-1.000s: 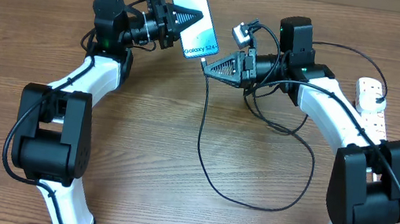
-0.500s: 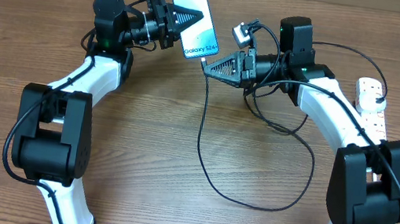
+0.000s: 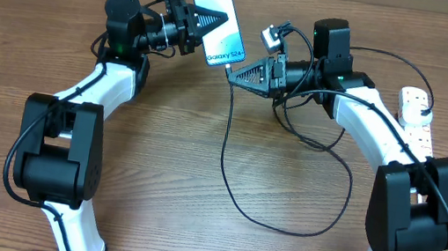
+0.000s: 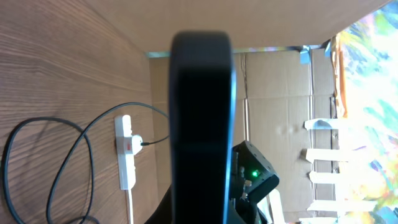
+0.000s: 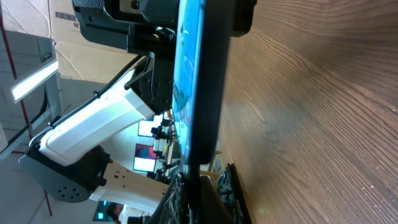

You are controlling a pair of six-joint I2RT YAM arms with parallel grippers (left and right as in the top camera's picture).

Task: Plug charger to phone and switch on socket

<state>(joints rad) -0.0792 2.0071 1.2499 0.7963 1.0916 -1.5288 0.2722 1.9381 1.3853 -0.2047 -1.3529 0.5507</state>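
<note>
My left gripper (image 3: 211,22) is shut on the phone (image 3: 220,25), held above the table at the far middle, its light-blue screen facing up. In the left wrist view the phone (image 4: 202,124) shows as a dark edge-on slab. My right gripper (image 3: 234,72) is shut on the charger's connector tip, right at the phone's lower end. The charger cable (image 3: 228,157) loops down over the table and back toward the socket (image 3: 418,114), a white power strip at the far right with a white plug in it. In the right wrist view the phone (image 5: 196,81) stands edge-on just above my fingers.
The right arm's own black cables (image 3: 319,144) loop over the table's middle right. The power strip and its white cord also show in the left wrist view (image 4: 126,155). Cardboard boxes stand beyond the table's far edge (image 4: 273,93).
</note>
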